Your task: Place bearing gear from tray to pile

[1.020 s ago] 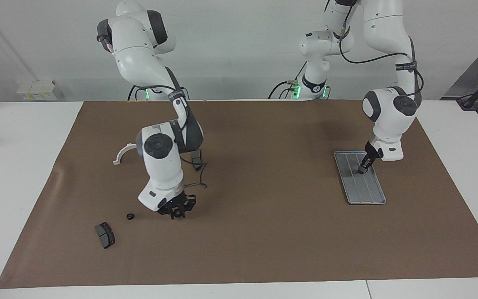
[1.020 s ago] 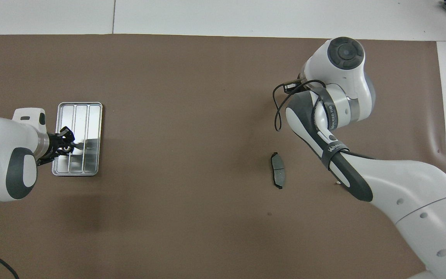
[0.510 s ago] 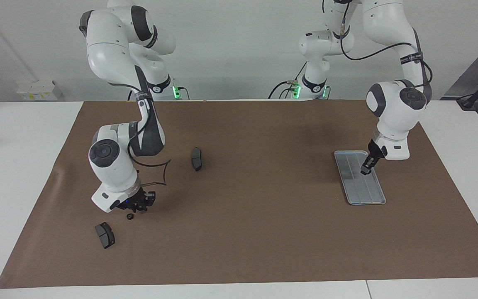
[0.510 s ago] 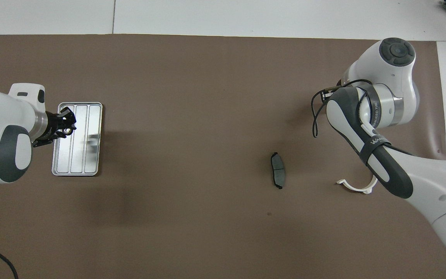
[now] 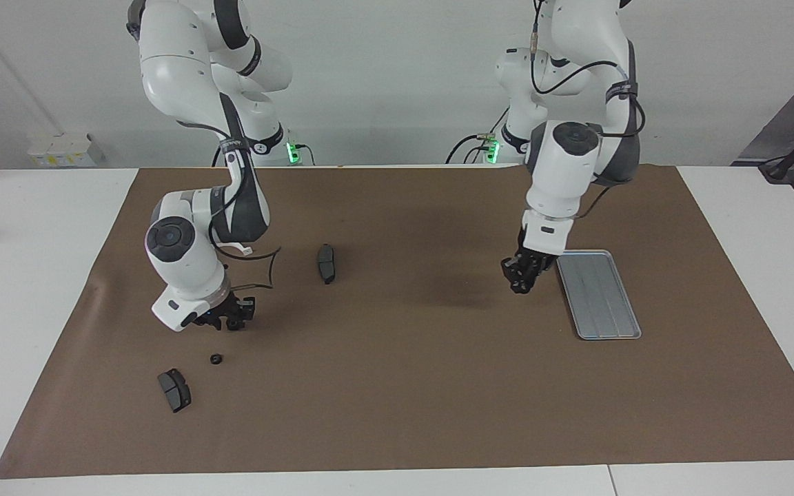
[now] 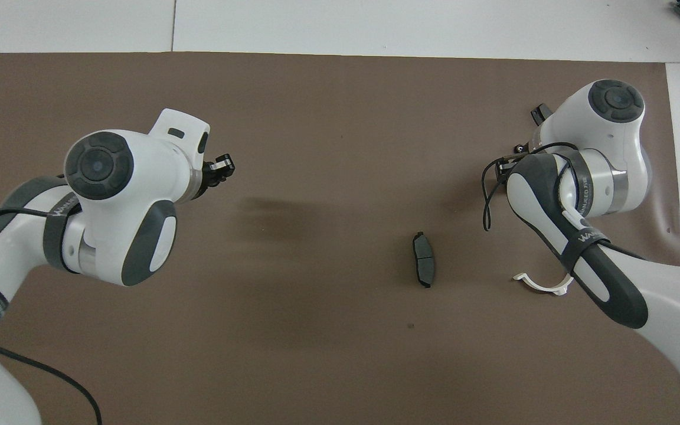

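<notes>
vs half a sec ago: left gripper (image 5: pixel 520 279) has swung off the tray (image 5: pixel 598 293) and now hangs over bare mat (image 5: pixel 397 386) just beside the tray's edge, mid-right of the facing view; in the overhead view its tip (image 6: pixel 222 168) shows upper left and the arm body hides the tray. can't tell if its fingers are open or closed, or if they carry anything. right gripper (image 5: pixel 231 318) has moved back toward the robots, lower left of the facing view, and the small black gear (image 5: pixel 216 359) that sat right under it is now clear of it, lying on the mat just below in the frame. right fingers look parted w/ nothing between them; in the overhead view only a bit of that gripper (image 6: pixel 540 113) shows past the arm, upper right.

gear is toward the right arm's end of the table, apart from the right gripper, and well apart from the left gripper and tray. one dark pad (image 5: pixel 174 390) lies near the gear, lower left; a second pad (image 5: pixel 327 263) sits nearer the robots, centre-left of the facing view (image 6: pixel 424 267). tray surface shows only its ridges.

room: wide bare mat between the left gripper and the gear, w/ only the second pad near that stretch. gear and nearby pad sit inside the mat's lower-left edge.
</notes>
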Tool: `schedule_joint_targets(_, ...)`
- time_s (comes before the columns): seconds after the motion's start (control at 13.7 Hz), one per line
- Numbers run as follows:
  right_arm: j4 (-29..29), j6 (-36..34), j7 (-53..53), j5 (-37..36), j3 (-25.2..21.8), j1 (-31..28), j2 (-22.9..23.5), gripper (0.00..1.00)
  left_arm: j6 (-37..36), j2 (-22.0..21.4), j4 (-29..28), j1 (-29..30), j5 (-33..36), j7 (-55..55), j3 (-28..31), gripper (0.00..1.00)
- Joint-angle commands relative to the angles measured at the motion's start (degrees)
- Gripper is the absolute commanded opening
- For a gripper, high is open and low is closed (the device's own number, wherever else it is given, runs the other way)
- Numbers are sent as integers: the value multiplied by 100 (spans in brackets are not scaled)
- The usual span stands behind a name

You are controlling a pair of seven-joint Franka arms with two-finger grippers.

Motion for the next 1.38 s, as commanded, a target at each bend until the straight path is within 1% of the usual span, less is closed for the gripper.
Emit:
schedule_joint_targets(0.0,-198,86,3,114,99,-91,-219,98,453,894,745,-697,-306,-206,125,0)
schedule_joint_targets(0.07,-145,129,12,114,108,-47,-211,96,481,1281,1158,-927,-315,-433,134,0)
schedule_joint_targets(0.15,-49,156,108,114,125,-21,-185,95,516,1529,1423,-1007,-324,-540,117,0)
schedule_joint_targets(0.22,39,165,274,105,169,110,-158,93,560,1758,1539,-1086,-324,-559,117,0)
schedule_joint_targets(0.29,127,226,511,105,169,294,-149,91,804,1873,1575,-1305,-315,-559,125,0)
schedule_joint_targets(0.36,145,409,783,114,169,479,-140,91,1006,1874,1505,-1394,-289,-567,125,0)
schedule_joint_targets(0.51,137,813,1118,114,169,787,-123,90,1087,1892,1496,-1430,-289,-559,117,0)
schedule_joint_targets(0.58,145,981,1259,114,169,910,-114,90,1105,1892,1409,-1447,-289,-559,117,4)
schedule_joint_targets(0.66,145,1174,1434,114,169,1042,-79,90,1201,1892,1269,-1465,-289,-559,125,21)
schedule_joint_targets(0.73,145,1324,1645,114,169,1200,-53,90,1263,1883,1189,-1465,-280,-559,125,81)
schedule_joint_targets(0.8,163,1456,1838,114,169,1315,8,90,1211,1874,1206,-1474,-280,-559,134,100)
schedule_joint_targets(0.95,181,1702,1981,105,169,1403,105,89,931,1848,1267,-1474,-315,-585,134,100)
schedule_joint_targets(1.09,207,1826,2033,113,169,1526,167,88,221,1804,1617,-1457,-245,-576,186,100)
schedule_joint_targets(1.17,320,1835,2208,105,169,1648,228,87,-9,1726,1662,-1378,-184,-542,230,100)
schedule_joint_targets(1.31,549,1835,2708,79,169,1964,421,86,-247,1279,1558,-1019,-157,-471,310,100)
